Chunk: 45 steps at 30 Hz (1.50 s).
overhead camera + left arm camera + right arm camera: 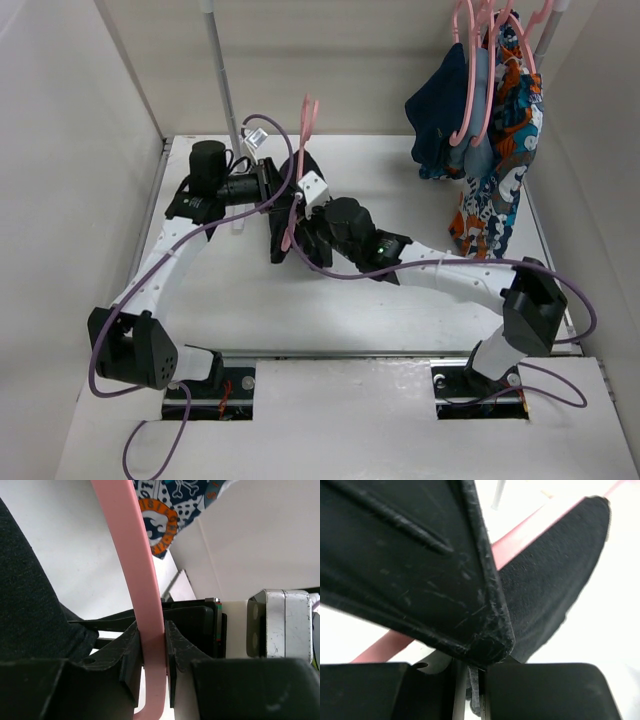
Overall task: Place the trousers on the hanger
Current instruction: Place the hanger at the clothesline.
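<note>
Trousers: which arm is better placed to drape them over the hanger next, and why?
Right. The right fingers pinch the trousers beside the hanger; the left fingers are clamped on that hanger, steadying it.

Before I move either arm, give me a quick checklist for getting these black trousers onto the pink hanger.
1. The left claw is shut on the hanger: ok.
2. The right claw is gripping the trousers: ok.
3. Trousers draped fully over the hanger bar: cannot tell, the arms hide most of it.
4. Hanger apart from the patterned garment: ok in the top view.
</note>
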Available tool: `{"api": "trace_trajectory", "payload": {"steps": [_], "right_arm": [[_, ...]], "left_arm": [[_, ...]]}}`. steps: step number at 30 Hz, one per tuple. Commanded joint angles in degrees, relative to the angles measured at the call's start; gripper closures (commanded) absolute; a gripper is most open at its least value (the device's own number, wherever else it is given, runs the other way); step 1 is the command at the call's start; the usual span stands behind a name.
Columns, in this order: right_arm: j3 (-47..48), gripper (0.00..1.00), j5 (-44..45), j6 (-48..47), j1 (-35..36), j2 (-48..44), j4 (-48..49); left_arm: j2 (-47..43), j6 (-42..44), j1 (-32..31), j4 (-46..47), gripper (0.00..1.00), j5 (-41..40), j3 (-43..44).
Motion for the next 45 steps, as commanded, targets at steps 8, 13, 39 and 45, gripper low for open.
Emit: {"api": "trace_trajectory", "payload": {"steps": [8, 13, 39, 45], "right_arm": [[14.16, 1.0, 10.39, -1.92, -5.16, 3.22, 6.65], [15.32, 1.0, 7.15, -2.63, -5.69, 5.06, 6.65], [-7.98, 0.11, 0.55, -4.65, -5.69, -27.63, -0.9], [-7.8, 0.1, 1.16, -4.65, -5.69, -31.05, -3.9]], "left_arm": [[-5.39, 1.67, -2.94, 0.54, 1.0, 9.56, -0.6], [-5.39, 2.28, -2.94, 0.54, 1.0, 9.56, 1.32], [-0.29, -12.48, 3.92, 20.4, 1.0, 10.87, 5.72], [0.85, -19.32, 3.92, 28.65, 1.0, 9.82, 8.61]]}}
